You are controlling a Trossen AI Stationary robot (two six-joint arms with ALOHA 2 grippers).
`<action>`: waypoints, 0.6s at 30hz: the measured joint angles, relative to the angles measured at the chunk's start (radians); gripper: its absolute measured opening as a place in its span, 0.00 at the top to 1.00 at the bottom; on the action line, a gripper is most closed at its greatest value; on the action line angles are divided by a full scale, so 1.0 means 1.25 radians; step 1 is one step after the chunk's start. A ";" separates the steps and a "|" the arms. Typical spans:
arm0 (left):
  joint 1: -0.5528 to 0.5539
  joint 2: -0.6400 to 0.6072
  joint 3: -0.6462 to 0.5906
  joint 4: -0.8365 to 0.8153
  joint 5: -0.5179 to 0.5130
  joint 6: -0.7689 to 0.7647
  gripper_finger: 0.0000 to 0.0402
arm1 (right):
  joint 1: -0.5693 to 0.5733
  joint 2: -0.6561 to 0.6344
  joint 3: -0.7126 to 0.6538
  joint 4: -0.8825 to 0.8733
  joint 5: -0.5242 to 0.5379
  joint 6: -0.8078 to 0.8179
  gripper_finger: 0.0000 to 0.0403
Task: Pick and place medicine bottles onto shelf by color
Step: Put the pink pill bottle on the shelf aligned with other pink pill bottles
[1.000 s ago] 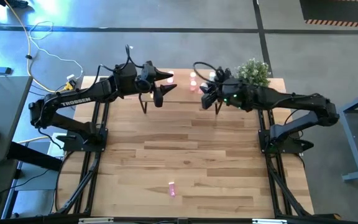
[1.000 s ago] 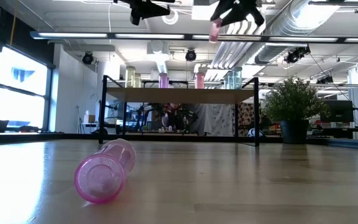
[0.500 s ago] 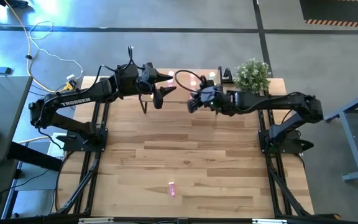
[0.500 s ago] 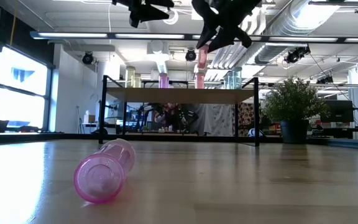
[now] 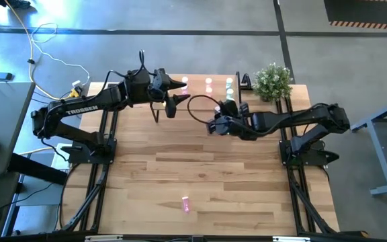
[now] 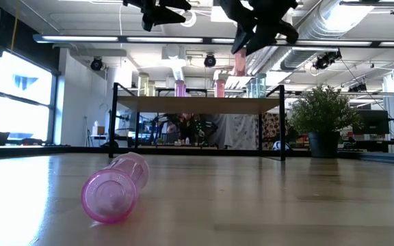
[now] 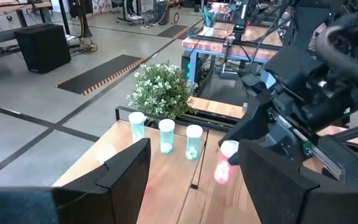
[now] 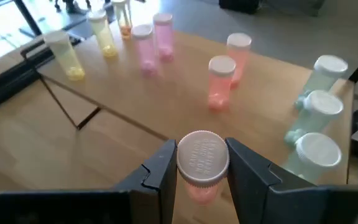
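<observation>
Right claw [image 8: 202, 177] level, gripping red-orange bottle [image 8: 202, 163]

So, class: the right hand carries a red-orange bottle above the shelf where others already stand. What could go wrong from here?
1. The right hand grips the red-orange bottle only near its cap, so it might tilt and topple when released.
2. Two red-orange bottles stand close beside the pale green bottles on the shelf; the descending hand could knock them over.
3. The open left hand hovers over the same shelf, so the arms might collide.
</observation>
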 joint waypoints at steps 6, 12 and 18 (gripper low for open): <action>0.000 0.000 0.000 0.000 0.000 0.000 0.42 | -0.017 -0.001 0.000 0.101 0.014 -0.074 0.74; 0.000 0.000 0.000 0.000 0.000 0.000 0.42 | -0.054 0.023 0.000 0.155 0.028 -0.084 0.74; 0.000 0.000 0.000 0.000 0.000 0.000 0.42 | -0.081 0.061 0.000 0.175 -0.001 -0.085 0.74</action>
